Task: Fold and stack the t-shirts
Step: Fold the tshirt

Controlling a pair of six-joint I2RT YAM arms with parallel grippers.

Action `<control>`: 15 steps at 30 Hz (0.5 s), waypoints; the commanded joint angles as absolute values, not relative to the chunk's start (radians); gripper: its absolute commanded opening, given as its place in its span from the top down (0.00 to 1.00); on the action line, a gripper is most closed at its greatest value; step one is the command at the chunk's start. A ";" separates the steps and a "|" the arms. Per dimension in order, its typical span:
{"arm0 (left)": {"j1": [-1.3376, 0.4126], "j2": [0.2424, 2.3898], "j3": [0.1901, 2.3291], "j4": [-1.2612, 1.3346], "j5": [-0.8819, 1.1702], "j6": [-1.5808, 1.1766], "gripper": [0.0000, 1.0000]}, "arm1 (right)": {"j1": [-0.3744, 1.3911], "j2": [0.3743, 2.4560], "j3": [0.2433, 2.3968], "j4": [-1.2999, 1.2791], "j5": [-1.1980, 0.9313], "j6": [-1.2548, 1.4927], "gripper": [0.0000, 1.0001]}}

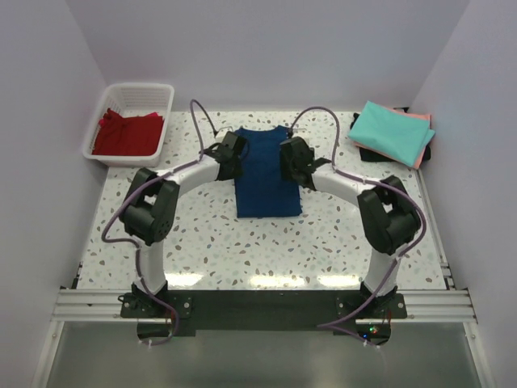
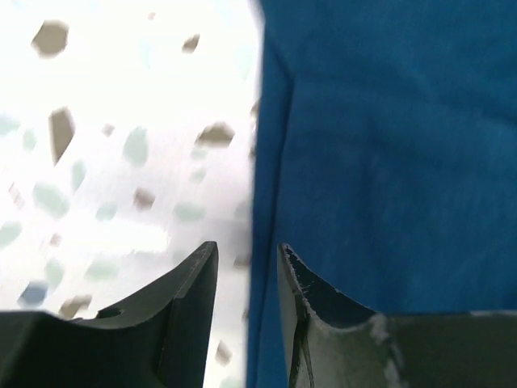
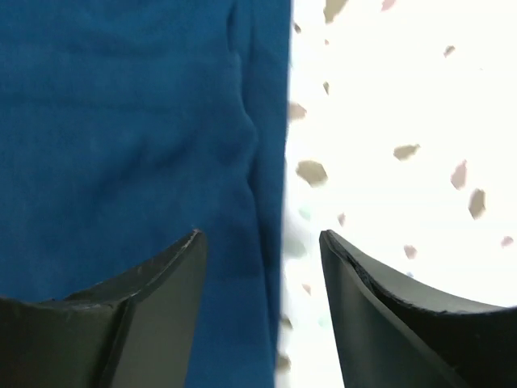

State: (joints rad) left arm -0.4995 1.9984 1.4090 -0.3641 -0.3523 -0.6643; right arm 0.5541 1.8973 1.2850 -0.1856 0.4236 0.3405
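Top external view: navy t-shirt (image 1: 267,184) lies as a strip mid-table near the far edge, left gripper (image 1: 236,155) and right gripper (image 1: 288,158) both unclenched straddling its side edges, so they should pinch all layers evenly before folding.

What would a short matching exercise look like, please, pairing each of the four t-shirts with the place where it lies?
Things:
1. navy t-shirt
2. red t-shirt
3. teal t-shirt
4. salmon-pink t-shirt

Places:
A. in the white basket, far left
B. on top of the pile, far right
C. flat mid-table, between the left gripper and the right gripper
D. under another shirt, only its edge showing

Pairs: 1-C, 2-A, 3-B, 4-D
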 commanded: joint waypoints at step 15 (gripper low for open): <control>-0.508 1.624 0.893 -0.129 -0.015 -0.776 0.58 | 0.549 1.520 0.821 -0.098 0.172 0.376 0.37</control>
State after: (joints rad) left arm -0.5049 1.6566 0.9474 -0.2565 -0.1005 -0.7261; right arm 0.5541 1.5551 0.8700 -0.1925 0.2375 0.3553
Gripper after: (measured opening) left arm 0.423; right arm 0.628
